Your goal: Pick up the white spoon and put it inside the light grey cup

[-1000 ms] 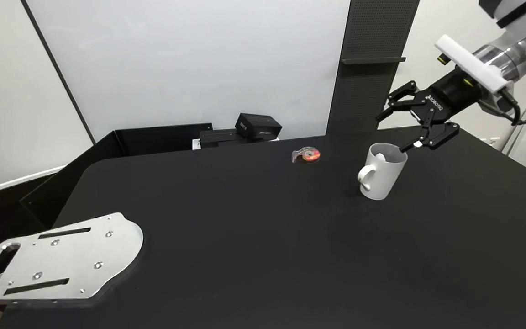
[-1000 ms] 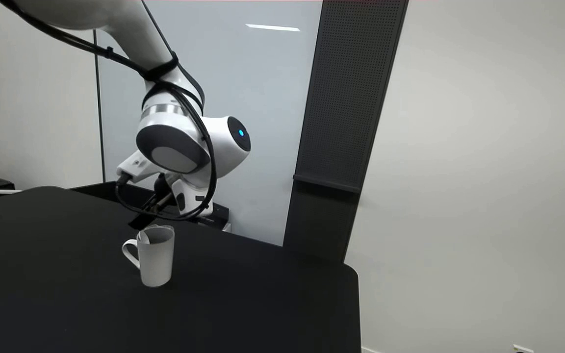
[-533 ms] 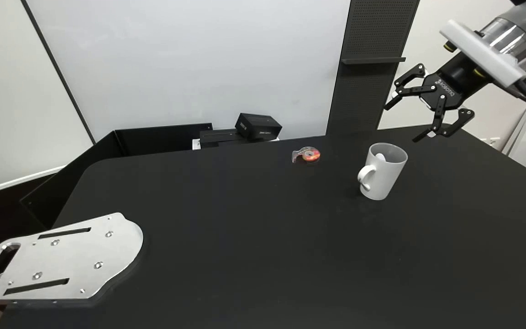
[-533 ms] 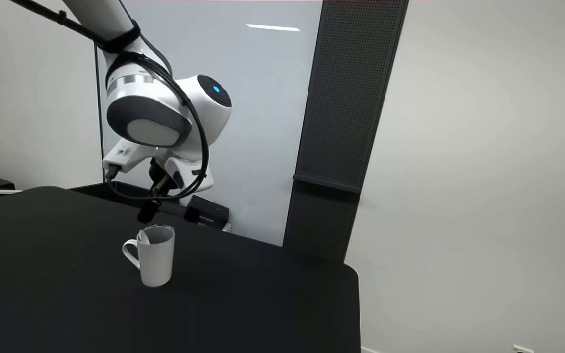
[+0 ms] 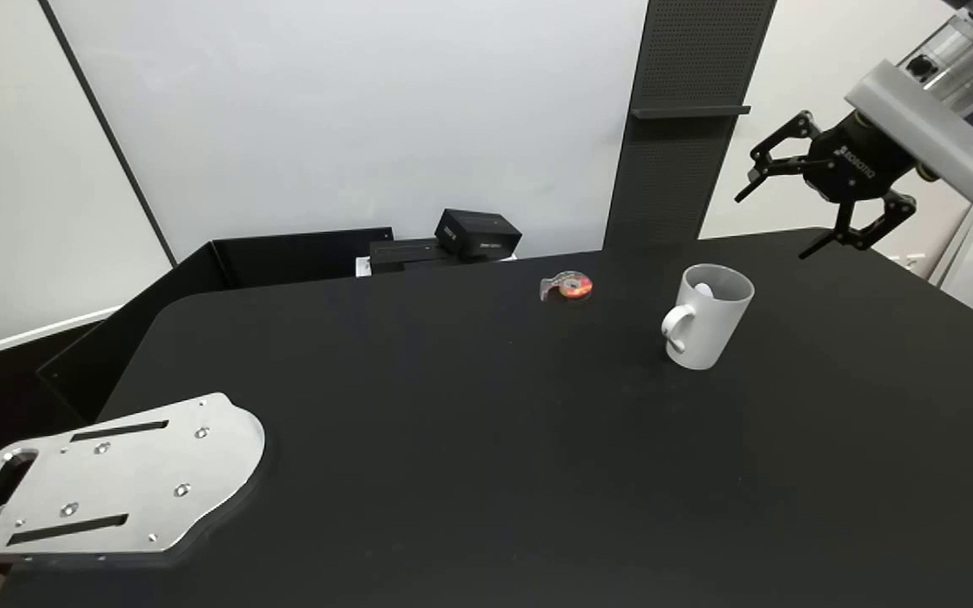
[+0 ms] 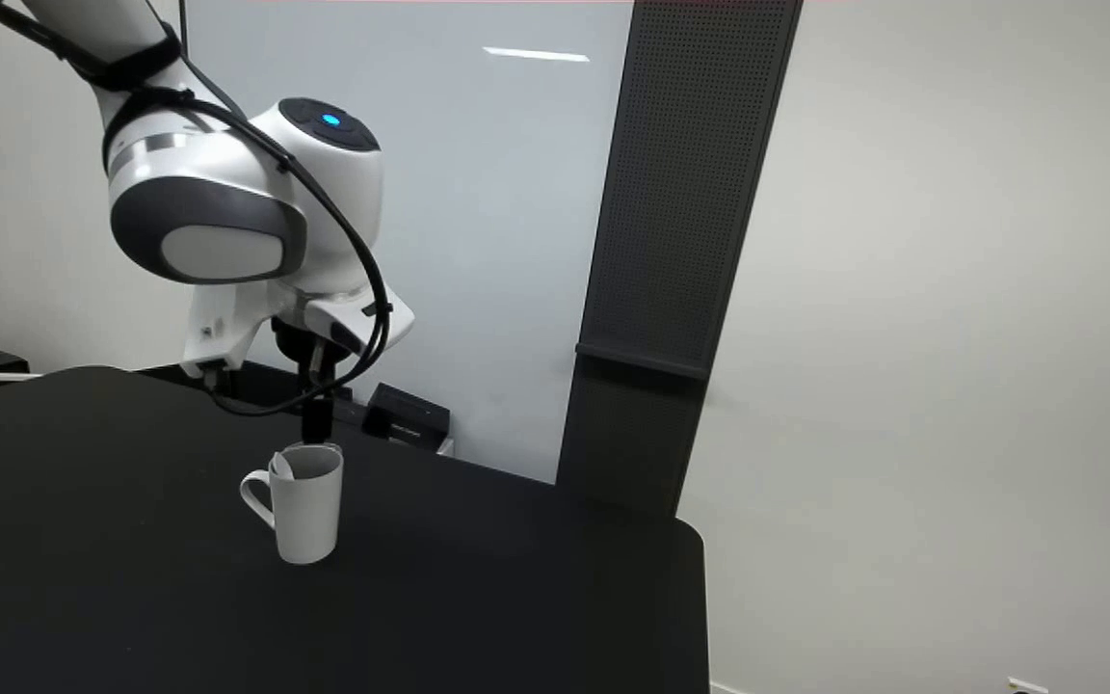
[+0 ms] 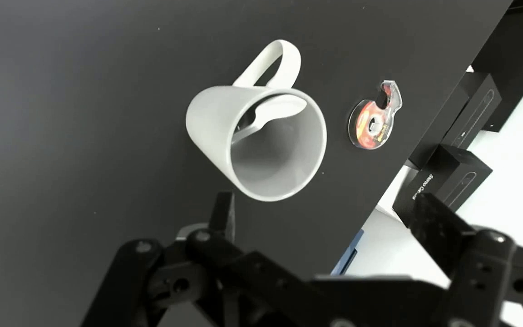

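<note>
Placing looks finished; backing off is what remains

The round-bowled white plastic-looking spoon (image 7: 274, 110) sits inside the loop-handled light grey ceramic cup (image 7: 211, 127), at the upper middle of the wrist frame. Its bowl is uppermost, near the rim beside the loop; the stem's lower end is hidden. The cup stands upright on the flat black bench (image 5: 453, 422). At the upper right of an exterior frame, the black two-fingered metal tool (image 5: 770, 229) hangs over the bench and apart from the cup, released, its jaws spread with nothing between them.

The placing step is, in my judgement, done. The next move calls for no grasp, only drawing the tool clear without brushing the rim and tipping the cup.

A small clear plastic tape dispenser (image 7: 374, 117) with a red-and-yellow roll lies right of the cup in the wrist frame, apart from it. A black rectangular box (image 5: 476, 236) with pale lettering sits at the upper middle of an exterior frame, a slotted silver metal plate (image 5: 140, 481) at its lower left. The cup looks the likeliest obstacle.
</note>
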